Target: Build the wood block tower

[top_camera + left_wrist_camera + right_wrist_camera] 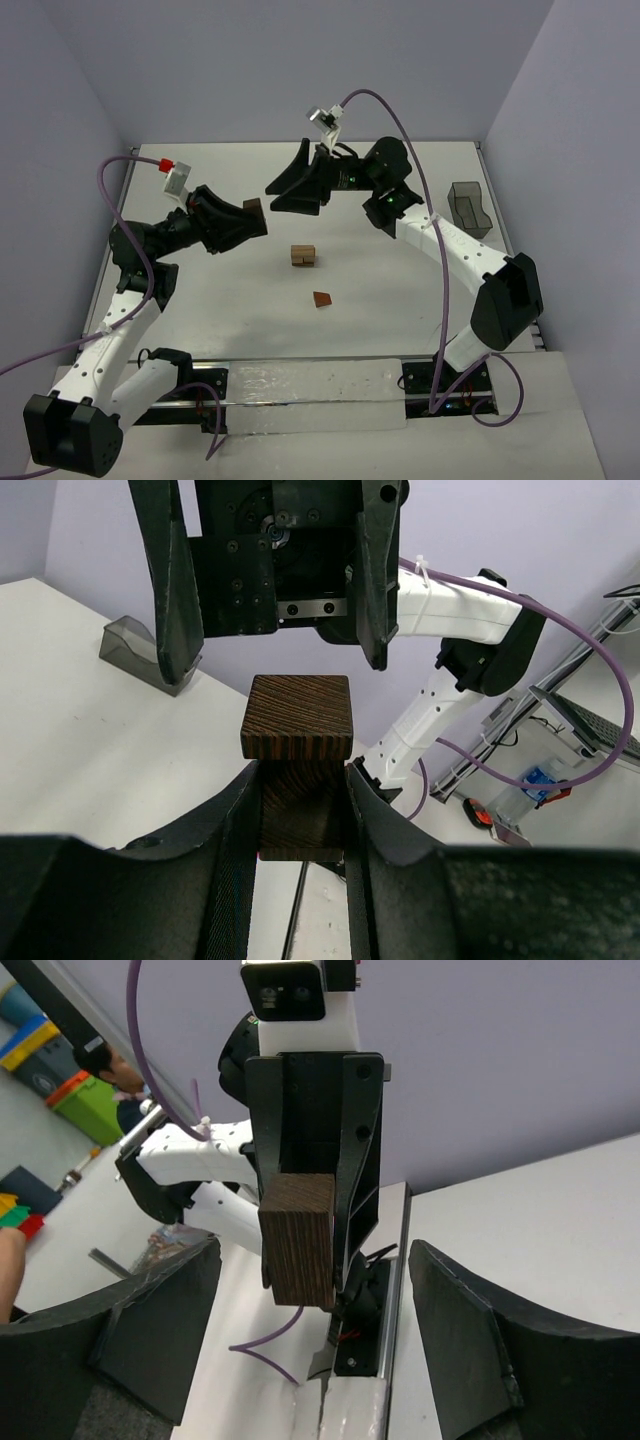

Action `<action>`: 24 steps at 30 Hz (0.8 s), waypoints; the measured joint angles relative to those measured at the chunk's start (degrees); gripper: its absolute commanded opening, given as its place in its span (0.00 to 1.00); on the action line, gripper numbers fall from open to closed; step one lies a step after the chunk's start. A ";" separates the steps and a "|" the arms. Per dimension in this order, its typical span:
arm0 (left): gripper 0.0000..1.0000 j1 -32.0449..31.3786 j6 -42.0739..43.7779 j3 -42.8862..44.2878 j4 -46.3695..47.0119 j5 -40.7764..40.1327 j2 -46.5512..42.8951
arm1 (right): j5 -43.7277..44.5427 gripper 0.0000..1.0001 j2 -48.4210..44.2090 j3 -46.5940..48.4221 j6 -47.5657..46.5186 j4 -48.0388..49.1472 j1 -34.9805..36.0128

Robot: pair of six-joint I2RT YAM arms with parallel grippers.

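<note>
Left hand [300, 780] is gripping a dark brown grained wooden cube [298, 717] in the air, facing the right hand [272, 198], which is gaping wide. Below, light tan rectangular wooden blocks [303, 256] are sitting stacked on the white tabletop [380, 300], with a reddish-brown wooden wedge [322, 299] lying near them, apart.

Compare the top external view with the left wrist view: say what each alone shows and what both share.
Only the top external view shows the tan block stack and the reddish-brown wedge, lying apart on the table. Only the left wrist view shows the striped grain of the dark block close up. Both show the left claw shut on that block, the open right claw facing it, and the grey bin.
</note>
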 measured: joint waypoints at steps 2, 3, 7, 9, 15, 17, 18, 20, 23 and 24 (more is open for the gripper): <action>0.00 -0.09 -0.01 -0.17 0.04 -0.01 0.00 | 0.00 0.78 0.19 0.78 -1.07 -1.08 0.58; 0.00 -0.10 -0.02 -0.17 0.05 -0.04 0.00 | 0.00 0.77 0.24 1.16 -1.72 -1.79 0.92; 0.00 -0.13 -0.03 -0.17 0.10 -0.13 0.01 | -0.04 0.72 0.42 1.98 -4.23 -4.16 2.19; 0.00 -0.19 -0.03 -0.17 0.09 -0.18 0.03 | -0.04 0.71 0.49 2.06 -5.34 -5.37 2.78; 0.00 -0.52 0.00 -0.17 0.08 -0.17 0.34 | -0.05 0.62 0.79 2.14 -7.74 -8.52 3.95; 0.00 -0.56 0.04 -0.17 0.06 -0.19 0.43 | -0.09 0.56 0.83 2.33 -8.30 -9.20 4.10; 0.00 -0.57 0.09 -0.17 0.05 -0.20 0.46 | -0.10 0.51 0.83 2.49 -8.51 -9.46 4.15; 0.00 -0.60 0.21 -0.17 0.02 -0.20 0.48 | -0.09 0.47 0.84 2.85 -8.76 -9.78 4.25; 0.00 -0.70 0.35 -0.17 -0.30 -0.22 0.49 | -0.08 0.35 0.85 3.03 -9.25 -9.93 4.36; 0.00 -0.75 0.41 -0.17 -0.43 -0.24 0.50 | -0.09 0.29 0.85 3.04 -9.34 -9.99 4.40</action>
